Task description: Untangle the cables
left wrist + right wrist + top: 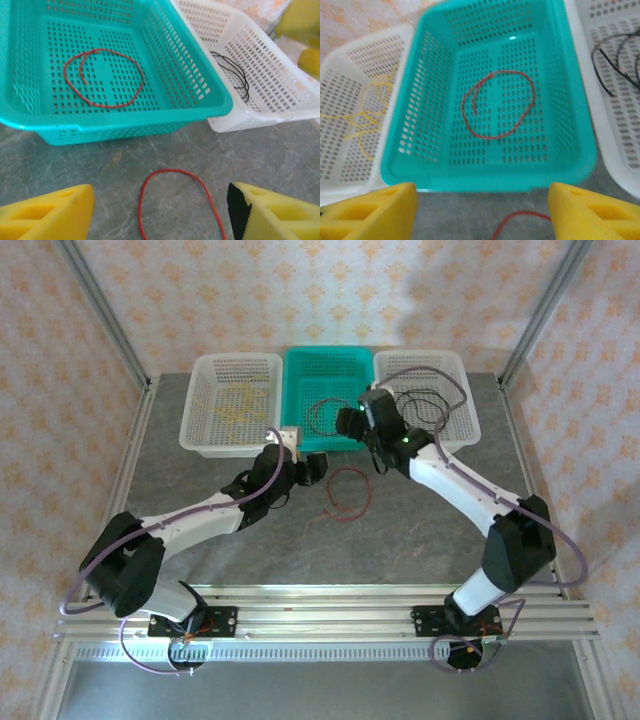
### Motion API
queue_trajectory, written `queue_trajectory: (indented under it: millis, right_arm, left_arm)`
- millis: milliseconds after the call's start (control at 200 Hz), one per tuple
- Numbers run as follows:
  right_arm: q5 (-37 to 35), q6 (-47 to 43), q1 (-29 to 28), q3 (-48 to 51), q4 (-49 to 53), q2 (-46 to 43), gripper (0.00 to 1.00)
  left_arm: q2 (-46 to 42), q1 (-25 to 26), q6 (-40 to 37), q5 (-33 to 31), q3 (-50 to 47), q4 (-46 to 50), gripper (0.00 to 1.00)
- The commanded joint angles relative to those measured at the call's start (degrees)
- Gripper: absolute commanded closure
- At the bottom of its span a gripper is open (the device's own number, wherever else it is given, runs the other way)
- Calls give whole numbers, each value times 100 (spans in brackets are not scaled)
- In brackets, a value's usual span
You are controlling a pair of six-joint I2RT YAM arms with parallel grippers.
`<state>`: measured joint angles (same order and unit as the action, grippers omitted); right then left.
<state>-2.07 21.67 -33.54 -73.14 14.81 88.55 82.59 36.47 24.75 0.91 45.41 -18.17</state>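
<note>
Nearest to the arm bases we see bare grey table (400, 540). Just beyond it the left hand (161, 210) hangs well above the table with its yellow fingers (50, 212) spread wide and nothing between them. A single red cable (172, 170) lies flat on the table as an open loop in front of that hand, just short of the baskets and touching none of them. In the left wrist view its near part runs between the two fingers, though neither one touches it. A little farther on, the right hand (482, 210) hangs above the near edge of the teal basket (485, 182), also spread and holding nothing. Inside that middle basket a second red cable (490, 138) rests on the perforated floor, curled into a loose ring with one end tucked inward. To the left stands a white basket (200, 410) holding the thin yellow cables (240, 402) in a loose scribble. To the right another white basket (462, 400) holds the black cables (425, 400) in overlapping loops. The three baskets stand side by side along the far edge of the table.
</note>
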Motion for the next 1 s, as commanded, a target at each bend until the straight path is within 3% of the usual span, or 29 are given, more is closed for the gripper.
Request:
queue_trajectory:
  millis: [0,320,716,991]
  right_arm:
    - [-397,388,-99,604,-226,-563,32]
    - [-709,945,-157,1976,-272,-1080,34]
    - [-362,1562,-223,2549,-311,-368,39]
    - [-267,1459,-241,2450,-435,311,42]
  left_arm:
    - [-105,178,254,-254,-220,-298,28]
    - [318,632,725,-353,-576,-643,28]
    - [686,923,1297,-415,-897,-1010,28]
    - [835,950,1591,-328,-1137,-1348,28]
